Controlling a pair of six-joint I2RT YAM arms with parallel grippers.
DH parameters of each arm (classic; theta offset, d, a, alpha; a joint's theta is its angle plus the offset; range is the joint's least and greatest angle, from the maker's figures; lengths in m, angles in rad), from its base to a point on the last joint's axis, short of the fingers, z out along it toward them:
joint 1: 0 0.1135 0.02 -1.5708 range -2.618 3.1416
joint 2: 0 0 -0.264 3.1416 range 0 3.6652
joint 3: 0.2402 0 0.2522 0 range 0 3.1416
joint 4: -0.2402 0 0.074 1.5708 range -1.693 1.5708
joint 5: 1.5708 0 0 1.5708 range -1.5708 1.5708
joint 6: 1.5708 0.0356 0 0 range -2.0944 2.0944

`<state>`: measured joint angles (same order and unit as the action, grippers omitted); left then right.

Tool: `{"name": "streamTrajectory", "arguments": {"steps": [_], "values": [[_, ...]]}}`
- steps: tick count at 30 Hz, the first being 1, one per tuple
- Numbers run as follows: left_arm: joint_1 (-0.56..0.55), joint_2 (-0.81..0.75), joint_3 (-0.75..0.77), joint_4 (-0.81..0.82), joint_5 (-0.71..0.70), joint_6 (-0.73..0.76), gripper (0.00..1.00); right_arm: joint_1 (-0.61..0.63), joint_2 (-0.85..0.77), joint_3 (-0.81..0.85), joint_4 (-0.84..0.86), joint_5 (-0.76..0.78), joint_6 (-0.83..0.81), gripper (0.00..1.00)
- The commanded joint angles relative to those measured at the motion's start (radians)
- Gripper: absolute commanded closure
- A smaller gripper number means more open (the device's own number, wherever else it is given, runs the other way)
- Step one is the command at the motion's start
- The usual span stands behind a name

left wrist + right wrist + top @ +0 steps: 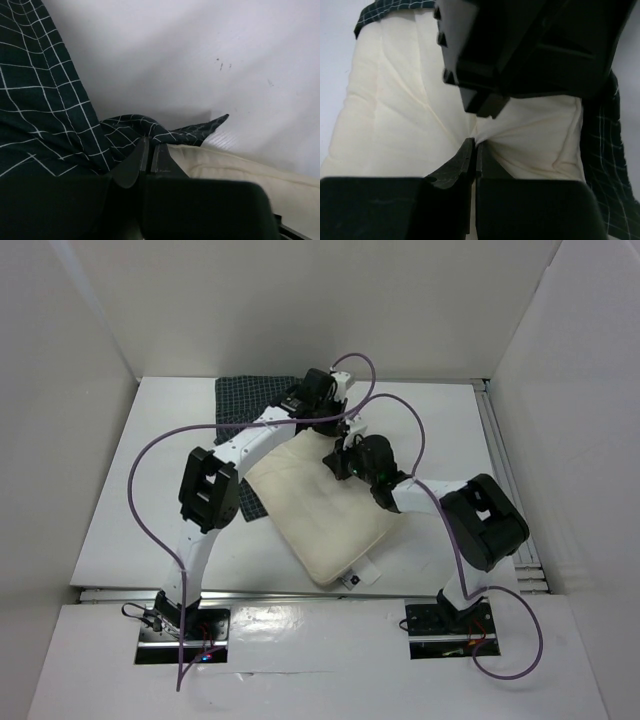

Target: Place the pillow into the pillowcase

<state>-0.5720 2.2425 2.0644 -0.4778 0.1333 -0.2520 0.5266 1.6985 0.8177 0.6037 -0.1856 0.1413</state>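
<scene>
- The pillow (320,520) lay flat and slantwise in the middle of the table (120,530). One corner pointed towards the arm bases, and a small white tag (358,578) stuck out at that corner.
- The pillowcase (250,400) lay rumpled at the far left of the table, behind the pillow's far end. A strip of it also showed along the pillow's left edge, under the left arm.
- Nearly all of the pillow was bare. Checked cloth met it only at the far end and along one side. I could not tell whether that far end sat inside the opening or merely on top of the cloth.
- Both arms reached over the pillow's far end, their wrists near each other.
- The left gripper (151,147) had its jaws pressed together. The tips sat on a raised fold of the pillowcase, just beside the pillow's cream edge, and it looked to be pinching that fold.
- The right gripper (474,145) was likewise closed tight, nipping a bit of the pillow's fabric. Creases ran out from the tips across the cream surface.
- In the right wrist view, the left arm's dark head hung close above the pinch.
</scene>
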Motion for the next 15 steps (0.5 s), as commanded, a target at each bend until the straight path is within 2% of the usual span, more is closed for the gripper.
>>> {"name": "streamTrajectory", "arguments": {"steps": [1,2,3,4,5,7,8,10,11,12,13,15], "values": [[-0.026,-0.067,0.032,-0.022,0.15,-0.046,0.97,0.007,-0.016,0.003,0.156,0.178,0.056,1.0],[-0.026,-0.052,0.048,-0.037,0.15,-0.046,0.82,0.007,-0.025,0.003,0.13,0.193,0.069,1.0],[-0.026,-0.052,0.08,-0.056,0.141,-0.046,0.44,0.007,-0.034,0.003,0.117,0.207,0.069,1.0],[-0.026,-0.052,0.092,-0.086,0.117,-0.035,0.11,0.007,-0.034,0.012,0.095,0.222,0.069,1.0],[-0.026,-0.052,0.102,-0.096,0.097,-0.035,0.0,0.007,-0.045,0.021,0.034,0.236,0.078,1.0],[-0.026,-0.118,0.086,-0.108,0.022,-0.024,0.0,0.007,-0.059,0.056,-0.043,0.265,0.048,0.97],[-0.026,-0.151,0.068,-0.108,-0.009,-0.024,0.0,0.007,-0.075,0.069,-0.085,0.278,0.037,0.91],[-0.011,-0.274,-0.022,-0.099,-0.117,-0.041,0.0,0.007,-0.094,0.106,-0.204,0.301,-0.011,0.56],[-0.011,-0.318,-0.061,-0.088,-0.138,-0.052,0.0,0.007,-0.111,0.106,-0.253,0.301,-0.034,0.44],[0.016,-0.361,-0.099,-0.068,-0.156,-0.067,0.0,0.016,-0.132,0.118,-0.272,0.301,-0.058,0.11],[0.017,-0.403,-0.178,-0.068,-0.209,-0.102,0.0,0.016,-0.146,0.118,-0.284,0.282,-0.116,0.01],[0.029,-0.521,-0.26,-0.068,-0.294,-0.15,0.0,0.029,-0.175,0.127,-0.326,0.253,-0.169,0.01]]}}
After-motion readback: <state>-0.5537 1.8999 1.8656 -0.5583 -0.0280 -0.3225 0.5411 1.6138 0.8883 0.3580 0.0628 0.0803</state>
